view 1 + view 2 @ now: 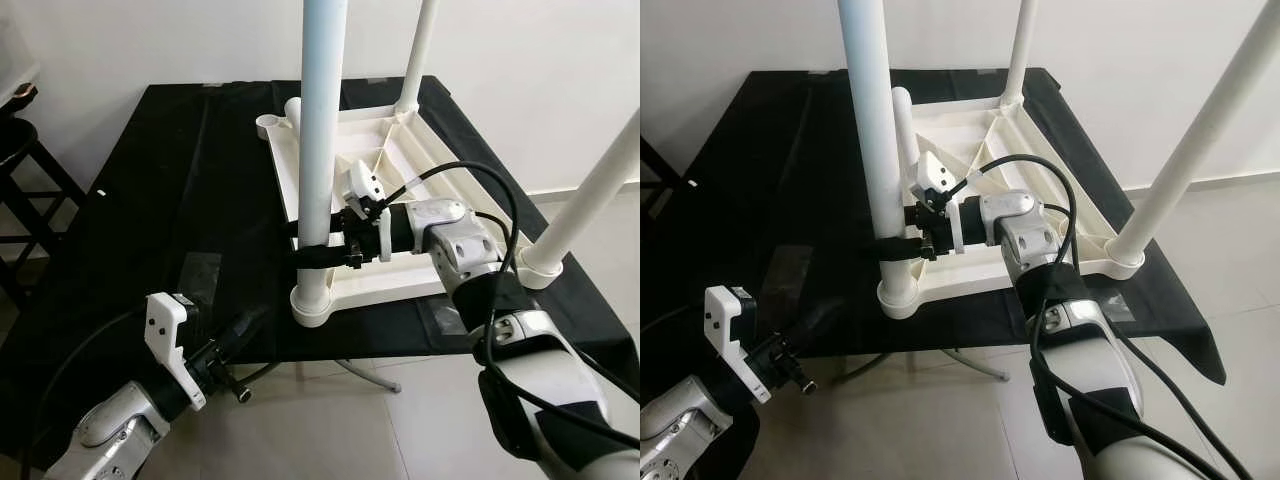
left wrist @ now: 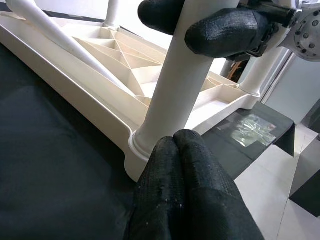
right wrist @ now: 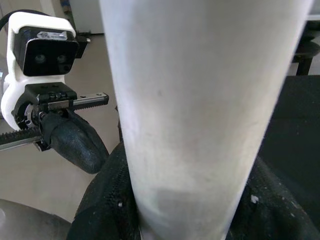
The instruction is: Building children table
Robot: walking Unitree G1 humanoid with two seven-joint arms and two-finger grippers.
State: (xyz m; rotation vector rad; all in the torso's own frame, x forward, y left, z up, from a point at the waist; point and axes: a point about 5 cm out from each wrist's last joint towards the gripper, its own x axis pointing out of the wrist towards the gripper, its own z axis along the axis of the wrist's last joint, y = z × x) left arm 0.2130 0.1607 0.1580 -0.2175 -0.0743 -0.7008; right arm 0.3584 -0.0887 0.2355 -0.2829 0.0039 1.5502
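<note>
A white plastic table top (image 1: 395, 150) lies upside down on a black-covered table (image 1: 150, 200). Three white legs stand up from its corners: near left (image 1: 322, 120), far (image 1: 420, 55) and right (image 1: 595, 190). Another leg (image 1: 903, 125) lies loose in the top by the far left socket (image 1: 268, 123). My right gripper (image 1: 318, 246) is shut around the near left leg (image 3: 200, 100), a little above its socket (image 1: 315, 305). My left gripper (image 1: 248, 328) is low at the black table's front edge, just short of that socket, its fingertips (image 2: 182, 142) pressed together on nothing.
A dark stool (image 1: 20, 150) stands at the left by the wall. A clear plastic bag (image 2: 247, 130) lies on the cloth near the front right corner. Below the table edge are a metal table foot (image 1: 365, 375) and tiled floor.
</note>
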